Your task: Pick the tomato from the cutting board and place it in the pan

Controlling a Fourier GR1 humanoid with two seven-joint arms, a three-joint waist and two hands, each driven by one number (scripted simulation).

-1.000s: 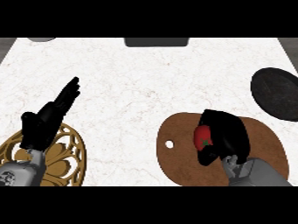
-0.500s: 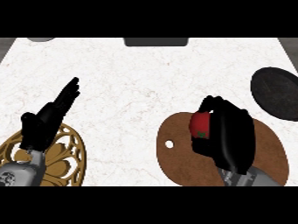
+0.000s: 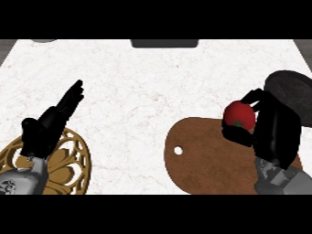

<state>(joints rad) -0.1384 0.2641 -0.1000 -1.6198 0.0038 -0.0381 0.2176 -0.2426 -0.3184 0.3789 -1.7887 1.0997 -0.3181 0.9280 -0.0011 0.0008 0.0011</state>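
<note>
You have the white marble counter (image 3: 151,91) filling the frame. On it the brown cutting board (image 3: 206,164) sits at lower right, and the dark pan (image 3: 297,96) lies at the right edge, just above the board. A gold openwork trivet (image 3: 70,160) sits at lower left.

Your left hand (image 3: 47,128) rests over the trivet's upper rim, fingers straight and pointing toward the upper right, holding nothing.

Your right hand (image 3: 277,132) comes up from the lower right, with its fingers and thumb curled round the tomato (image 3: 240,114). The tomato shows red between them at the board's upper right edge, just beside the pan's left rim. You cannot tell from this view whether it has cleared the board.

Judge the tomato as light, round, smooth-skinned and somewhat soft. It can roll or slip out sideways, and it bruises if squeezed. Take it across its widest middle, thumb opposite fingers, as the hand appears to do now. Carry it level, and open only when it is low over the pan's middle so that it does not roll off the shallow rim.
</note>
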